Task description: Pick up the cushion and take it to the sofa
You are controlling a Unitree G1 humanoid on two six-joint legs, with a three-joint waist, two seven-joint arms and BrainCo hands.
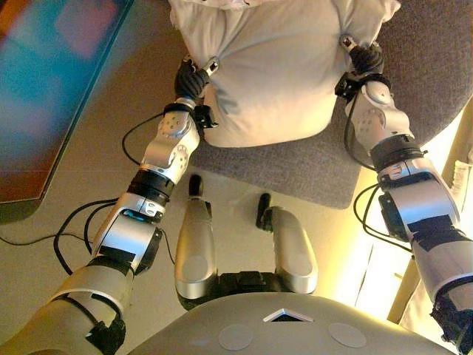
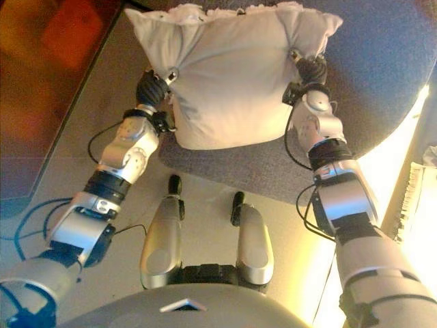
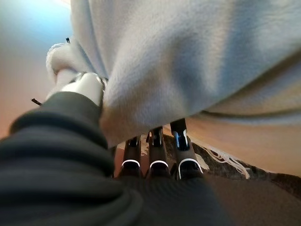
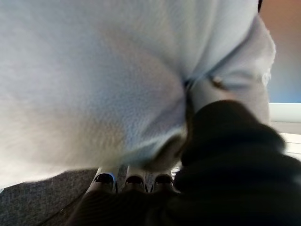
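A white, soft cushion (image 1: 281, 66) is held between both hands over the front part of a grey upholstered sofa seat (image 1: 429, 66). My left hand (image 1: 194, 78) grips its left side, and my right hand (image 1: 363, 58) grips its right side. In the left wrist view the thumb (image 3: 80, 87) presses into the cushion (image 3: 188, 56) from above while the fingers (image 3: 155, 150) curl beneath it. In the right wrist view the cushion (image 4: 94, 70) bulges over the fingers (image 4: 134, 181). The cushion's lower edge hangs near the seat; whether it touches is hidden.
A dark glossy tabletop (image 1: 52, 89) lies at the left, with beige floor (image 1: 111, 126) between it and the sofa. The grey seat's front edge (image 1: 325, 196) curves just ahead of me. Bright light falls on the floor at the right (image 1: 377, 274).
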